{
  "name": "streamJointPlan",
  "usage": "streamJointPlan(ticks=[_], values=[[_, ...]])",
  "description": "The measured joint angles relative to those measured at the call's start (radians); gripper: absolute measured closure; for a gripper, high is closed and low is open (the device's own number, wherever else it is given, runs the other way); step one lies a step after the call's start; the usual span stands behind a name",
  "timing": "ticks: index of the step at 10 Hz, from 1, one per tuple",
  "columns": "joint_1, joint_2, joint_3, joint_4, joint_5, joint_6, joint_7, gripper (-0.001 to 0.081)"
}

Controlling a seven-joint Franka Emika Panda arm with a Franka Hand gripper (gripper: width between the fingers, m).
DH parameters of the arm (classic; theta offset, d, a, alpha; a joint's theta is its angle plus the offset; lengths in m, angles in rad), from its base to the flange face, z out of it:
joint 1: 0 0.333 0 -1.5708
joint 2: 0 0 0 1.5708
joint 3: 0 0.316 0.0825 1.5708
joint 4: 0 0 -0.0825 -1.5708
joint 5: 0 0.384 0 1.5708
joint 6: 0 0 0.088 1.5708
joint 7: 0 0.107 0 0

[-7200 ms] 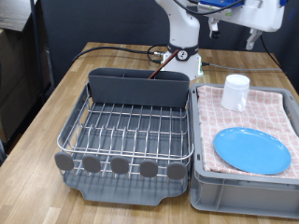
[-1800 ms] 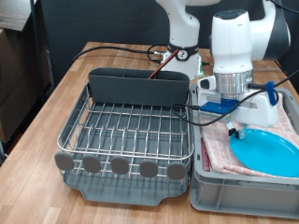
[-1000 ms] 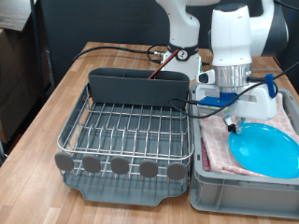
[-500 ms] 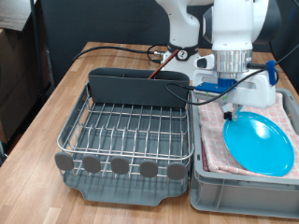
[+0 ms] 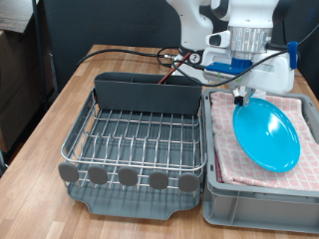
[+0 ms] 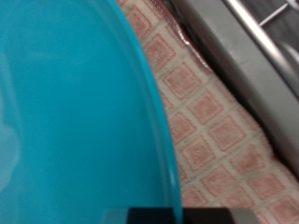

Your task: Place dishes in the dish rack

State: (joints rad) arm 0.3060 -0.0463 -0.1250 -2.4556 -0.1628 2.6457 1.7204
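My gripper [image 5: 242, 99] is above the grey crate [image 5: 261, 194], on the exterior view's right side. My fingers are closed narrow on the rim of the blue plate [image 5: 266, 133], at its upper left edge as the exterior view shows it. The plate is lifted and tilted: the gripped edge is high and the plate slopes down toward the exterior view's lower right. It hangs over the pink cloth [image 5: 225, 139] that lines the crate; whether its lower edge touches the cloth I cannot tell.

In the wrist view the plate [image 6: 75, 112] fills most of the picture, with its curved rim running across. Beside it I see the checked cloth [image 6: 215, 121], and behind the cloth a grey wall and part of the rack [image 6: 266, 19].

The rack [image 5: 140, 139] stands on the exterior view's left, just beside the crate, on the wooden table [image 5: 50, 110]. Its wire grid holds no dish. The dark caddy [image 5: 148, 95] is at its far end and the grey discs [image 5: 128, 177] are along its near edge. The mug does not show from either camera, but the spoon's brown handle sticks up from the caddy.
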Motion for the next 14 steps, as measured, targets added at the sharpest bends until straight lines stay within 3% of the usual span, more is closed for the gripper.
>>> streamJointPlan(ticks=[3, 5, 6, 8, 12, 14], values=[[0.000, -0.060, 0.029, 0.073, -0.178, -0.218, 0.053, 0.0789], [0.001, -0.075, 0.044, 0.118, -0.188, -0.308, 0.039, 0.0789], [0.000, -0.073, 0.044, 0.117, -0.187, -0.303, 0.040, 0.0789], [-0.003, -0.081, 0.043, 0.135, -0.228, -0.422, 0.018, 0.0789], [-0.026, -0.132, -0.005, 0.197, -0.370, -0.648, -0.219, 0.0789], [-0.045, -0.135, -0.040, 0.221, -0.462, -0.703, -0.360, 0.0789]])
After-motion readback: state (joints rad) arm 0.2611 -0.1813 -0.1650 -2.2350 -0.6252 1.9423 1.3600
